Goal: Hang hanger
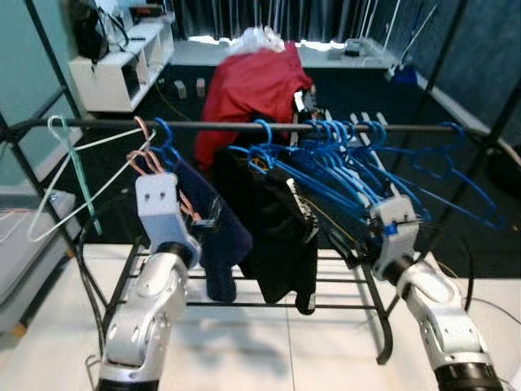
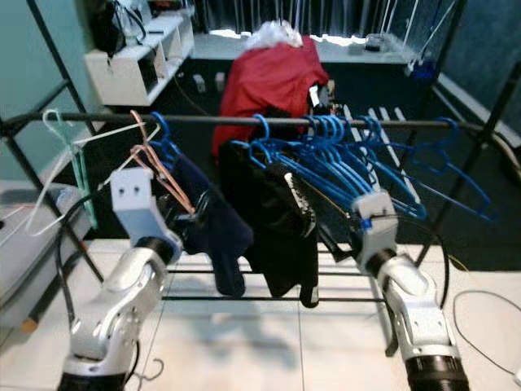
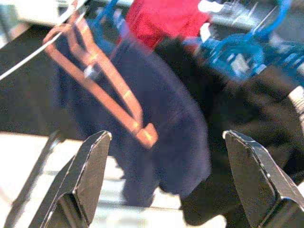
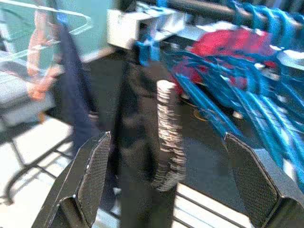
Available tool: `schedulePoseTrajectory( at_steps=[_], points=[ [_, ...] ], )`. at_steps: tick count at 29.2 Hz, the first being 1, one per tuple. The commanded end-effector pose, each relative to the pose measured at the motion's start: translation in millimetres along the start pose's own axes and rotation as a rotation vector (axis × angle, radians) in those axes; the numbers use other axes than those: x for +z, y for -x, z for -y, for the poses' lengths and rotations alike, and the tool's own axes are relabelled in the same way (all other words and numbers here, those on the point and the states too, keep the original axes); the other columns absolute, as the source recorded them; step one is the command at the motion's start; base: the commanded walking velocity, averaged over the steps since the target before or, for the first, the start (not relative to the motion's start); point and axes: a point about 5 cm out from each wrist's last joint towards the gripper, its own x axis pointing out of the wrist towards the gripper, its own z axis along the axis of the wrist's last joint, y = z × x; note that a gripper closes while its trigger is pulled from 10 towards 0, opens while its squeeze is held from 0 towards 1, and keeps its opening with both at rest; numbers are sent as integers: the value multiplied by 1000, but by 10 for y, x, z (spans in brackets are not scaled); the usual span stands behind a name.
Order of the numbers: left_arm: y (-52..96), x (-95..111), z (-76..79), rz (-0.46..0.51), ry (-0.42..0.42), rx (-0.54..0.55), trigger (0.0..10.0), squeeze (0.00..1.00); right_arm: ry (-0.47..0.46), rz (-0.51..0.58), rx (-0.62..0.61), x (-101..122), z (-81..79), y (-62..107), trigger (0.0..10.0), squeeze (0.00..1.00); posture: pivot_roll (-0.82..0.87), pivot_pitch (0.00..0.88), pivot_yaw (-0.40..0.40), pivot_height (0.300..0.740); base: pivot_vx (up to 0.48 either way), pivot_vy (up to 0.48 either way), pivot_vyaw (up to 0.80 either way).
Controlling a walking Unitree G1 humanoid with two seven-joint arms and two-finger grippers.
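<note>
**Hanger on rail, both claws empty**

My left gripper (image 3: 161, 180) and right gripper (image 4: 166, 185) gape wide, holding nothing. Pink hanger (image 1: 159, 167) is hooked at the left end of the rack rail (image 1: 220, 125), beside the navy garment (image 1: 213, 236). Hang looks done; next, pull both arms clear.

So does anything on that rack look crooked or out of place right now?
Yes: the white hanger at the left end of the rail hangs tilted, one arm pointing up toward the pink hangers. The blue hangers are bunched and tangled. Both the left hand and right hand are open and empty.
</note>
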Motion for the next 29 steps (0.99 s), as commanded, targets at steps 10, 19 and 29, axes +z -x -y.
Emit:
schedulePoseTrajectory(
  at_steps=[10, 19, 29],
  points=[
    [-30, -54, 139, -56, 19, -69, 10000, 0, -9, 60, 79, 297, -300, -43, 10000, 0, -107, 0, -41, 740, 0, 0, 594],
    [-17, -16, 224, -30, 44, -161, 10000, 0, -28, 67, 107, 367, -436, -37, 10000, 0, -113, 0, -40, 740, 293, 0, 0],
    [29, 107, 388, 8, 103, -242, 10000, 0, -27, 30, 99, 395, -492, -35, 10000, 0, -109, 0, -41, 740, 472, 0, 0]
  ],
)
